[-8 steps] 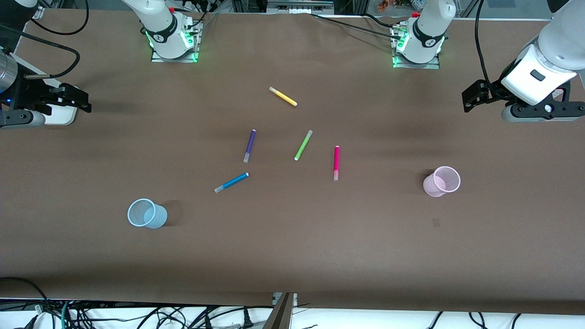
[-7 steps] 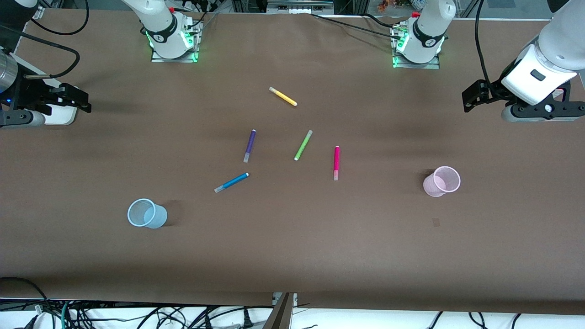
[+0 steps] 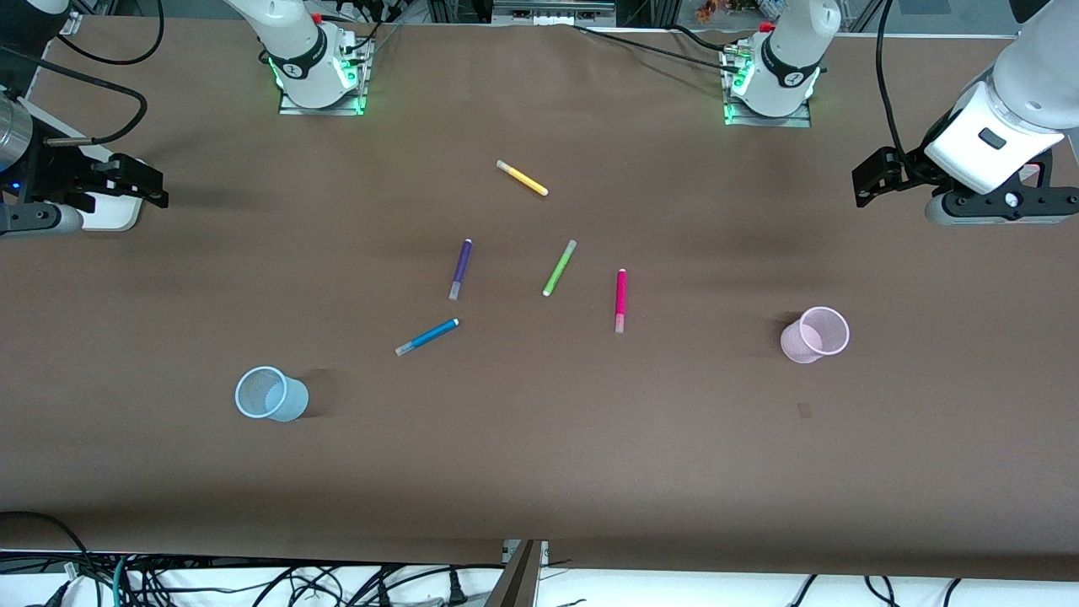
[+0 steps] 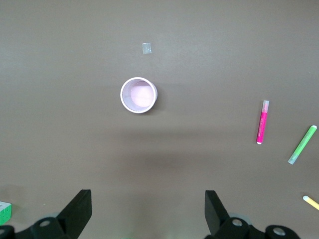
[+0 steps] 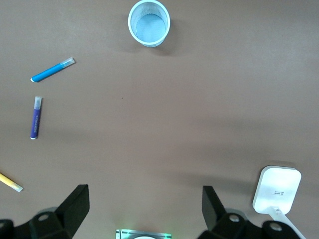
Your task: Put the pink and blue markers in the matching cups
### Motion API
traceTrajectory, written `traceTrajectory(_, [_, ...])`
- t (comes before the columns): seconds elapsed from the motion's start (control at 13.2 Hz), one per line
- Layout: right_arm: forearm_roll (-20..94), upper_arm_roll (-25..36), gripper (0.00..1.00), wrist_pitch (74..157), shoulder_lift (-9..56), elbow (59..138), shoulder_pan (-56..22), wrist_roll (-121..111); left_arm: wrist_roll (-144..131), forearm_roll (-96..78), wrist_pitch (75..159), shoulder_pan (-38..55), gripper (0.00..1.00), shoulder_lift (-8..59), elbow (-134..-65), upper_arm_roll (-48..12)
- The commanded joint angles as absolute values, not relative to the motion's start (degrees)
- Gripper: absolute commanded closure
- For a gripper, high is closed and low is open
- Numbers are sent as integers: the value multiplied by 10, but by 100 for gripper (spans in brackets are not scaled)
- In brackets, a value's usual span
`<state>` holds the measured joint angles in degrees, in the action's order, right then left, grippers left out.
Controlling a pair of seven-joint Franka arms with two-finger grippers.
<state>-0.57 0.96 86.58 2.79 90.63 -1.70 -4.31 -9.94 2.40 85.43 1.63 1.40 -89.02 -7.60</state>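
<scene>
Scanning from the right arm's end of the table: right gripper [image 3: 135, 181] up in the air over bare table at that end, fingers [image 5: 75, 204] spread wide, clamped on nothing, arm waiting. Flat white plate with a handle on the table below it. Blue cup [image 3: 270, 394] upright, open mouth up, nothing inside (mesh-like bottom visible in the right wrist view [image 5: 149, 22]), nearer to the front camera than every marker. Blue marker [image 3: 426, 336] flat on the table, between the blue cup and the purple marker [image 3: 460, 268], apart from both; also seen at [image 5: 52, 69]. Purple marker farther from the front camera than the blue one, not touching it. Yellow marker [image 3: 522, 178] farthest of all from the front camera. Green marker [image 3: 559, 267] lying aslant near mid-table, beside the pink marker [image 3: 621, 299], gap between them. Pink marker flat, pale end toward the front camera, well apart from the pink cup [image 3: 814, 335]. Pink cup upright and without contents (clear in the left wrist view [image 4: 139, 94]), toward the left arm's end of the table. Small pale tape scrap [image 4: 146, 48] near that cup. Left gripper [image 3: 877, 177] up in the air over the left arm's end, fingers [image 4: 79, 209] wide apart, gripping nothing, arm waiting too.
</scene>
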Motion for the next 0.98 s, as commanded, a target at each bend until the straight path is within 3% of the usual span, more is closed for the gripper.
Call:
traceTrajectory(0.0, [-10,4,0,858,38,891,-12,-39,-94,17,846,13,0,23,-872,-82])
traceTrajectory(0.91, [-6,-1,0,881,90,891,-20,-36,-140,8,851,47,0,54,-869,-91])
